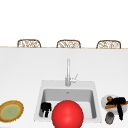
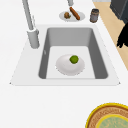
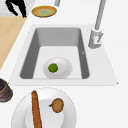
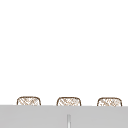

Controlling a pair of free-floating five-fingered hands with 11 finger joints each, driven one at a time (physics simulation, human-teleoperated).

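- Left hand (image 1: 45, 109) hangs in the air in front of the counter's front edge; fingers point down, loosely curled, nothing held.
- Right hand (image 1: 119, 103) hovers above the white plate (image 1: 103, 101) on the counter right of the sink; fingers stretched out and drooping, not closed on anything that I can see.
- Just under the right hand on that plate: a long brown sausage (image 3: 36, 110) and a small round brown food item (image 3: 57, 105), lying apart from each other.
- Dark jar (image 1: 109, 117) stands just in front of the right hand, beside the plate.
- Big red ball (image 1: 67, 114) sits immediately to the right of the left hand, covering the sink's front.
- In the basin, a white bowl (image 2: 65, 67) with a green lime (image 2: 74, 59) in it, behind the left hand.
- Yellow-rimmed woven plate (image 1: 11, 110) on the counter well to the left of the left hand.
- Faucet (image 1: 68, 72) stands behind the sink, between the hands and further back.
- Three wicker chair backs (image 4: 68, 101) far behind the counter.
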